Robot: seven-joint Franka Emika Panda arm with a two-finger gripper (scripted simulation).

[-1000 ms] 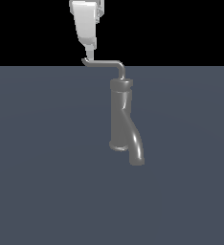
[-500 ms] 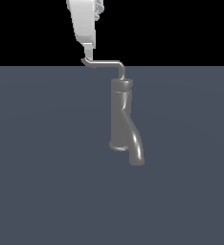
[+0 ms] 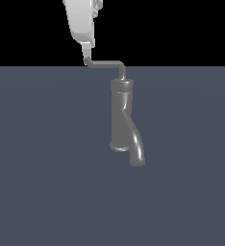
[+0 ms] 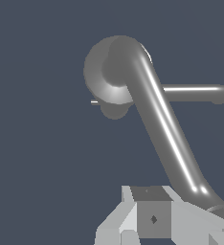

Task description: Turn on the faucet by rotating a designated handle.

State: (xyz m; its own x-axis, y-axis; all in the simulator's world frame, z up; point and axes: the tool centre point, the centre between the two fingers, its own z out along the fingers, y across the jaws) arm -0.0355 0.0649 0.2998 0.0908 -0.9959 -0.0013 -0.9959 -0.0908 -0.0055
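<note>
The faucet [image 3: 121, 115] stands upright on the dark floor, a grey cylinder with a collar and a thick spout [image 3: 136, 151] curving down. Its thin L-bent handle [image 3: 107, 63] rises from the collar and runs toward the exterior view's left. My white gripper [image 3: 87, 52] comes down from above, shut, with its fingertips against the handle's hooked tip and nothing between them. In the wrist view the handle [image 4: 166, 134] looms large, running from the round faucet top [image 4: 106, 76] to beside my gripper [image 4: 151, 201]. The spout [image 4: 195, 93] pokes out sideways behind it.
Flat dark grey floor [image 3: 47, 182] surrounds the faucet on every side. A black background lies behind my gripper. No other objects are in view.
The handle's horizontal bar has levelled out slightly and its tip has crept toward the exterior view's right. My gripper has stayed against the tip, leaning a little more.
</note>
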